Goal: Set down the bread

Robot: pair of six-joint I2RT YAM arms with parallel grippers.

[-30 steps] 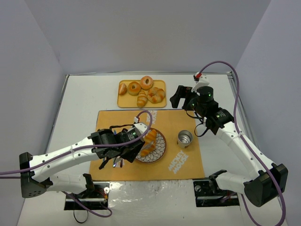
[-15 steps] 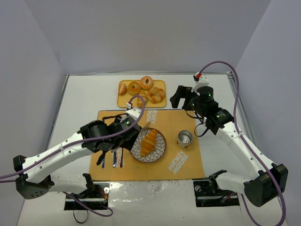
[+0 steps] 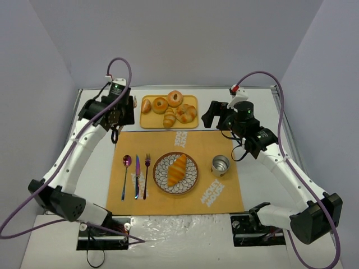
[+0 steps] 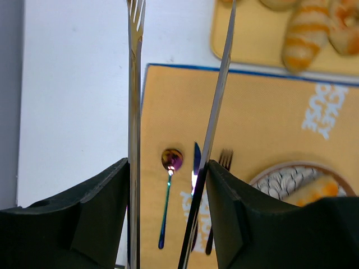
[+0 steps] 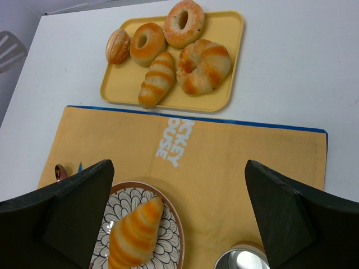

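Observation:
The bread (image 3: 177, 170), a large glossy golden croissant, lies on the patterned plate (image 3: 190, 180) in the middle of the orange placemat. It also shows in the right wrist view (image 5: 134, 235) and at the lower right edge of the left wrist view (image 4: 315, 190). My left gripper (image 3: 116, 114) is part open and holds metal tongs, up at the back left, far from the plate. The tongs' long metal arms (image 4: 134, 112) stand apart over the mat's left edge. My right gripper (image 3: 216, 115) is wide open and empty, high above the mat's far edge.
A yellow tray (image 3: 147, 124) at the back holds ring rolls and a smaller croissant (image 3: 169, 118). A spoon (image 3: 126, 168), knife (image 3: 136, 176) and fork (image 3: 147, 174) lie left of the plate. A metal cup (image 3: 220, 165) stands right of it.
The tongs in my left gripper have let go of the bread on the plate and drawn back to the far left. The cutlery it covered now shows. The right arm has not moved.

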